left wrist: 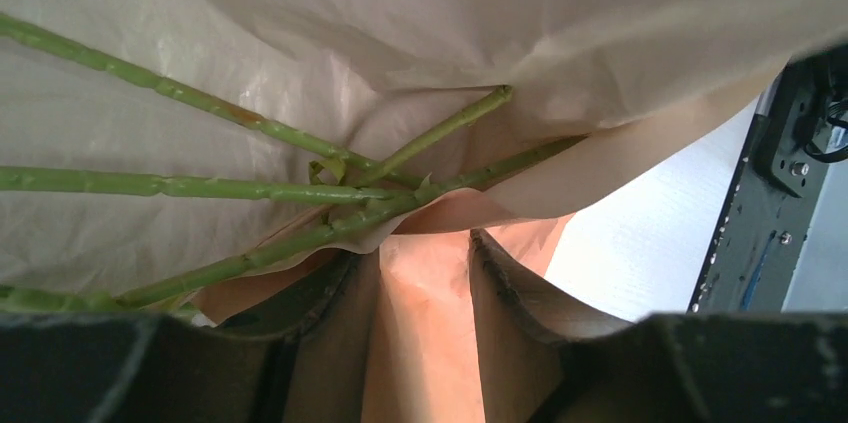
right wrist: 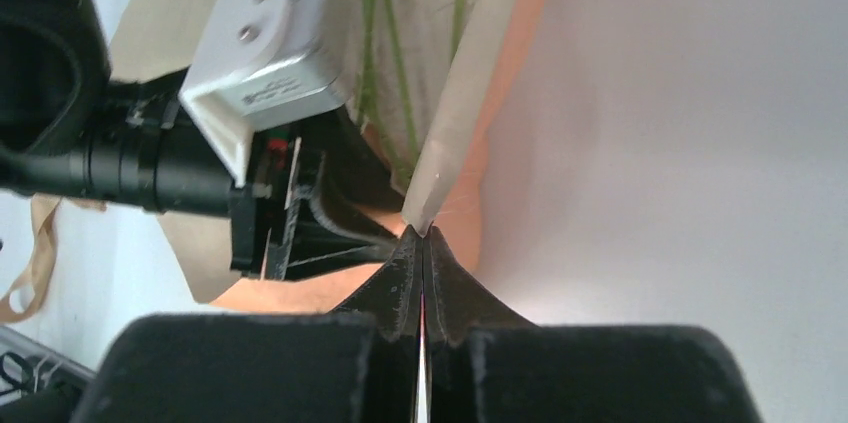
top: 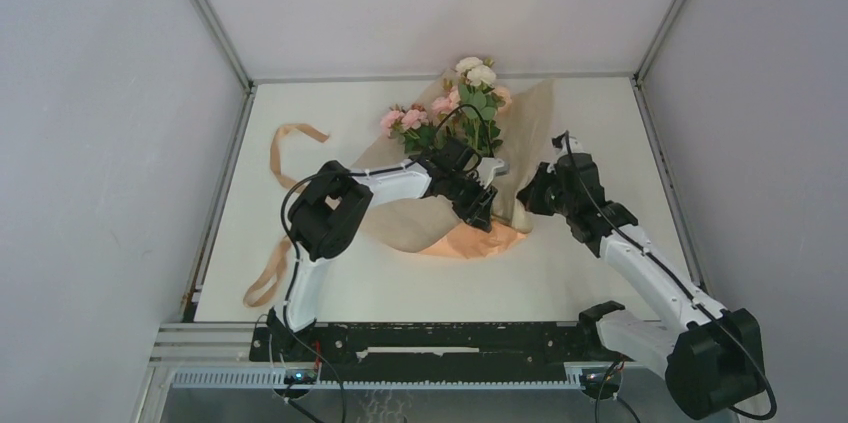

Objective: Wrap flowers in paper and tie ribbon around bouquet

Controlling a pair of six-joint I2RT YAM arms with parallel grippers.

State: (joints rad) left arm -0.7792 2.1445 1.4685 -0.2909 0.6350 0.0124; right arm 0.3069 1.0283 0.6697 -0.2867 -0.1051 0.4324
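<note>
The flowers lie at the back middle on the paper, which spreads under them with one corner raised behind. Their green stems run under a pale flap of paper. My left gripper sits at the stem ends. Its jaws stand apart with orange paper lying in the gap, not pinched. My right gripper is shut on a thin edge of the paper, close beside the left one. The ribbon loops loose on the table at the left.
The white table is boxed in by grey walls on three sides. A black rail runs along the near edge. The left wrist's white camera housing hangs very close to my right fingers. The ribbon's tail nears the front left edge.
</note>
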